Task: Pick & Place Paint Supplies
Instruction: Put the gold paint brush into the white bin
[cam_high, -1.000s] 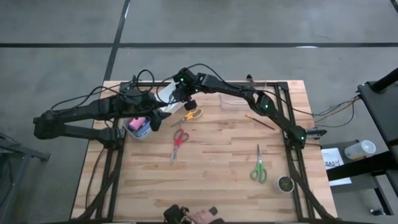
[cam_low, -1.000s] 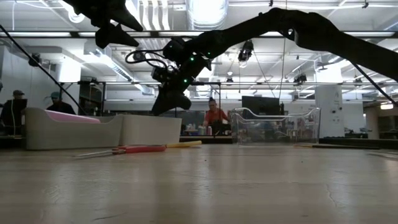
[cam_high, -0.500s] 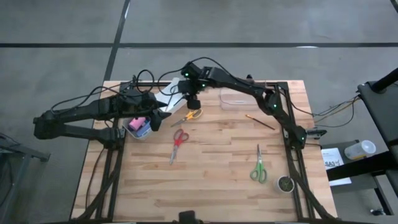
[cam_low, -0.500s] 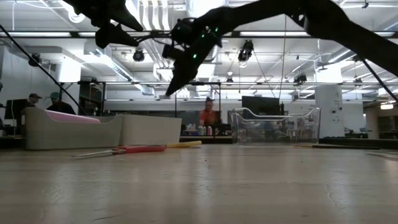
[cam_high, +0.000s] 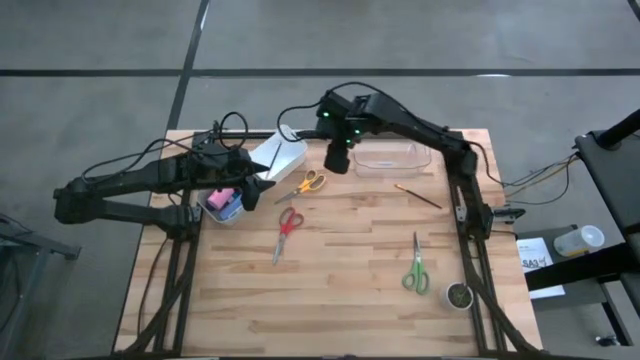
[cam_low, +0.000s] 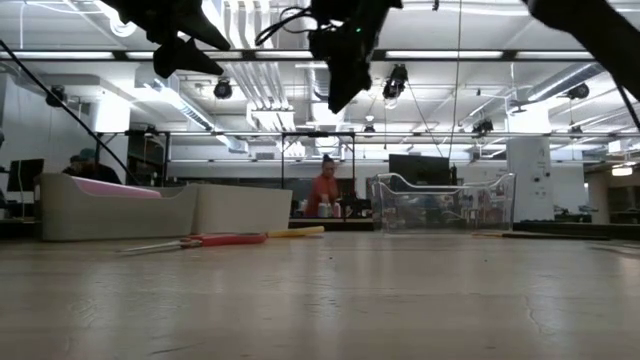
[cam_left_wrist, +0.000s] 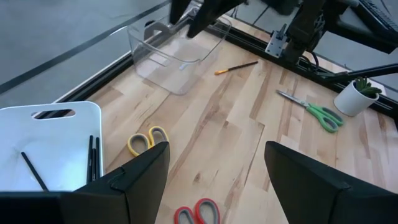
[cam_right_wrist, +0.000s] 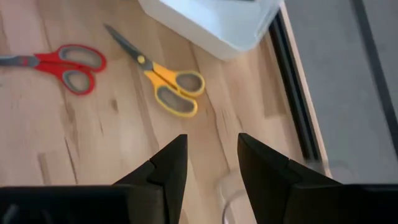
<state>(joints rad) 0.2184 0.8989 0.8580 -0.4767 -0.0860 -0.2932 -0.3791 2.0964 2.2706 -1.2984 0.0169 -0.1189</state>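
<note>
My right gripper (cam_high: 337, 160) hangs high over the table between the white bin (cam_high: 281, 156) and the clear bin (cam_high: 385, 158). It is open with nothing between its fingers (cam_right_wrist: 211, 149). A thin brown paintbrush (cam_high: 418, 196) lies flat on the wood right of the clear bin. Thin dark brushes (cam_left_wrist: 93, 157) lie inside the white bin (cam_left_wrist: 56, 134). A pink block (cam_high: 221, 198) sits in a small bin at the left edge. My left gripper (cam_high: 256, 191) waits beside that bin, open and empty (cam_left_wrist: 217, 168).
Yellow scissors (cam_high: 308, 183), red scissors (cam_high: 287, 224) and green scissors (cam_high: 415, 268) lie flat on the wood. A small potted plant (cam_high: 459, 295) stands near the front right corner. People show in the room beyond the table (cam_low: 324, 195).
My right gripper has risen from low beside the white bin and swung toward the table's right, ending up high next to the clear bin. It has also rolled about its own axis. The white bin now shows uncovered.
</note>
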